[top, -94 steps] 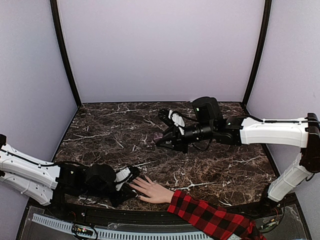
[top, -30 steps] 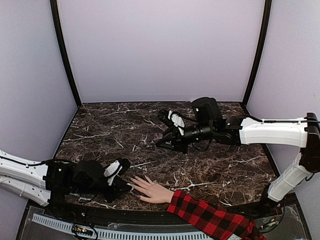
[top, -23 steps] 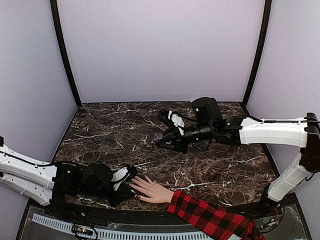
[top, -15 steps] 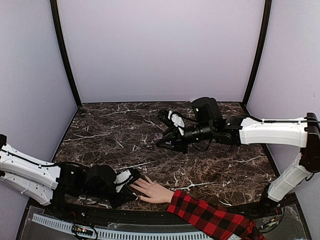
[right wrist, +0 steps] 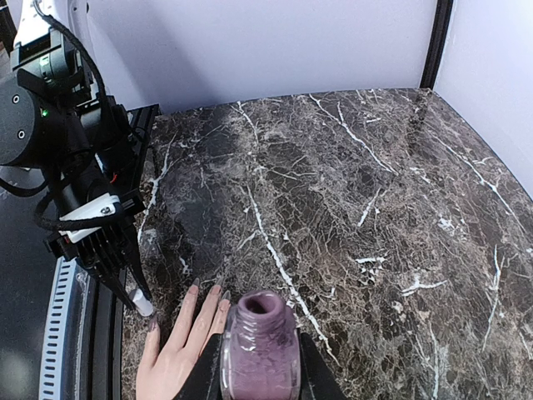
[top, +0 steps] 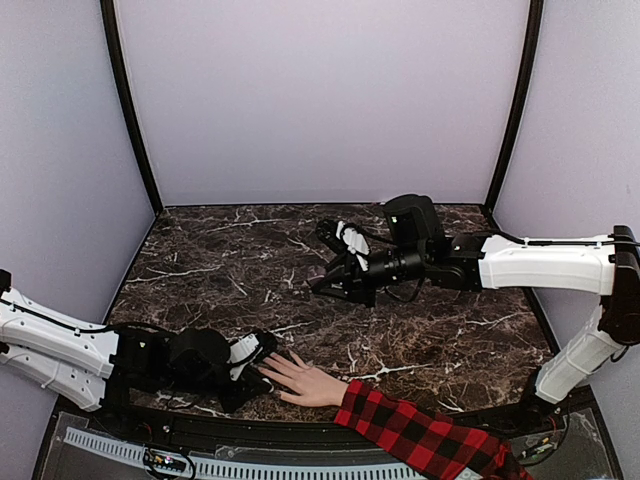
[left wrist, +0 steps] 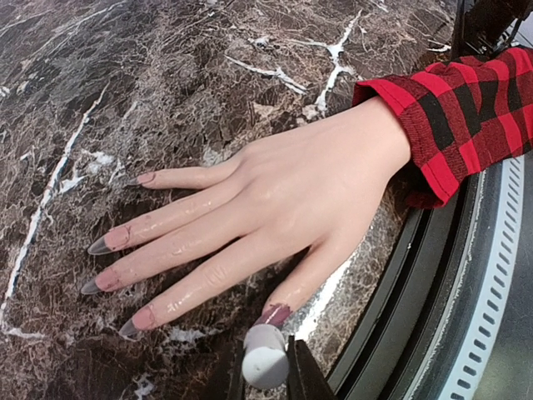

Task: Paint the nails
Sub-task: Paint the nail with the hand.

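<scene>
Marble table (top: 420, 330) runs dark and white-veined from the black near rim (left wrist: 416, 275) to the lilac back wall (top: 320, 100). A broad stretch of stone lies between the two arms.

The left fingers (left wrist: 301, 382) sit low at the near edge, clamped on a small white cap (left wrist: 265, 360). Just ahead of them lies the pale hand (left wrist: 291, 192), flat on the stone with its digits spread and pointing away from the red-and-black plaid sleeve (left wrist: 466, 108). The nails (left wrist: 100, 245) are long and pointed, with a greyish tint. The thumb nail (left wrist: 273, 314), coated mauve, lies right in front of the cap. Whether a brush tip touches it cannot be told, because the cap hides it.

Well apart, out over the middle of the table, the right fingers (right wrist: 315, 377) grip a glass bottle (right wrist: 260, 354) upright between them. Its mouth is uncapped and purple polish shows through the glass. From these fingers the hand lies below and to the left, near the rim.
</scene>
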Action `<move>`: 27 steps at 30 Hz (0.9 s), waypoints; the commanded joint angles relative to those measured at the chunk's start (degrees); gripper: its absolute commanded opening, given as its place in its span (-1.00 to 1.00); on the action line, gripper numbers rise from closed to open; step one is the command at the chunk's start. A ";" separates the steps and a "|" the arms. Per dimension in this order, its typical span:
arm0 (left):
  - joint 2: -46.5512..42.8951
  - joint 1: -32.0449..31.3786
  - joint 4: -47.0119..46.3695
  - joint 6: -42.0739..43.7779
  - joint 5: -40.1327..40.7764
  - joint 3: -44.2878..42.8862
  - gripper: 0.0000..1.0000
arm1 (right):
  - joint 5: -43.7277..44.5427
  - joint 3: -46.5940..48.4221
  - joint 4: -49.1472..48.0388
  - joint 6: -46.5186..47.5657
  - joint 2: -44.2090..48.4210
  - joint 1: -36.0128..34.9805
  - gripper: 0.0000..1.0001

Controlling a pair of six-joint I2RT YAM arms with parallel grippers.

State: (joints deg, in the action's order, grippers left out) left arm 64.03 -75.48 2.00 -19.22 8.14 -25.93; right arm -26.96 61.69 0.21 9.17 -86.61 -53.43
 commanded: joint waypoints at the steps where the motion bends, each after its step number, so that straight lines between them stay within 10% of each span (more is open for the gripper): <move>1: -1.33 -0.02 2.08 -0.89 1.99 -1.13 -1.00 | -0.11 0.25 -1.79 0.32 -0.32 0.43 -1.00; 27: -9.64 0.16 2.96 -3.05 4.88 1.50 -1.00 | -0.35 0.12 -1.88 0.15 -0.32 0.48 -1.00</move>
State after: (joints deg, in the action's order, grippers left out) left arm 59.02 -75.48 6.31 -21.89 13.50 -25.87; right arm -26.96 61.69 0.19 9.17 -86.70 -53.43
